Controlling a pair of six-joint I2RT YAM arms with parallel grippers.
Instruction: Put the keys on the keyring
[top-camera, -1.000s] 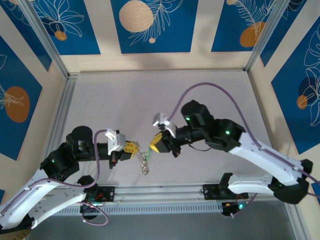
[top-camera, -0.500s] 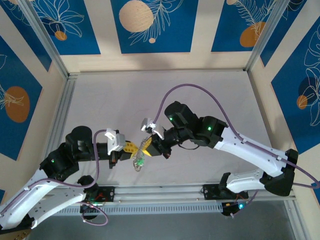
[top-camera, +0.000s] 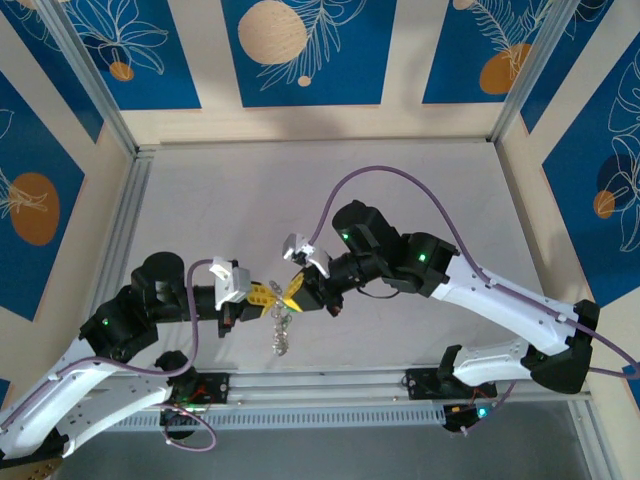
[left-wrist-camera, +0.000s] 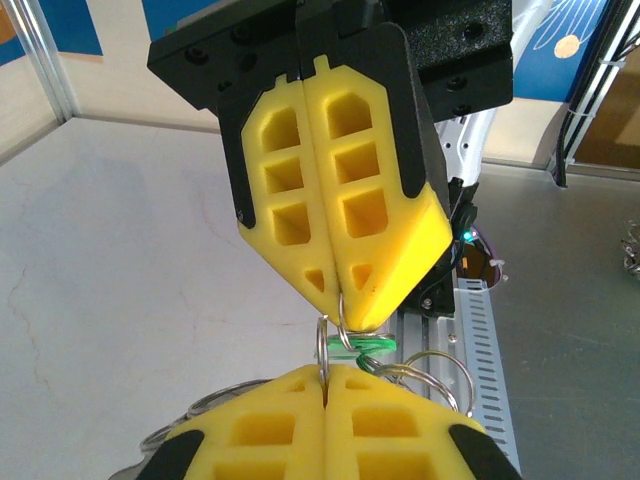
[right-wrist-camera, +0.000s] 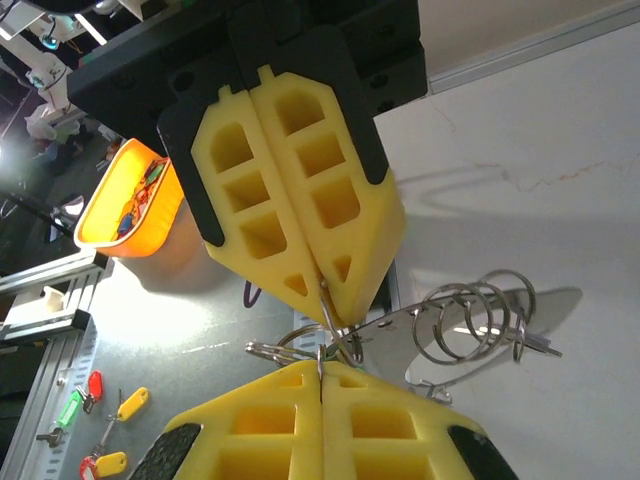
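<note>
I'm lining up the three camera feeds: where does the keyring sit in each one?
Top external: the keyring dangles low centre, below where the left gripper and right gripper meet.
Left wrist: bottom centre, rings spilling right of the left gripper.
Right wrist: coils right of centre, over the table.
Shared landmark: both yellow grippers tip to tip, the left one pinching it.

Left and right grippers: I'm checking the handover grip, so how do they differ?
The left gripper points right from a folded arm. The right gripper points left from an arm stretched far out. Both are shut, tip to tip, the left pinching the keyring, the right the green-tagged key's ring.
</note>
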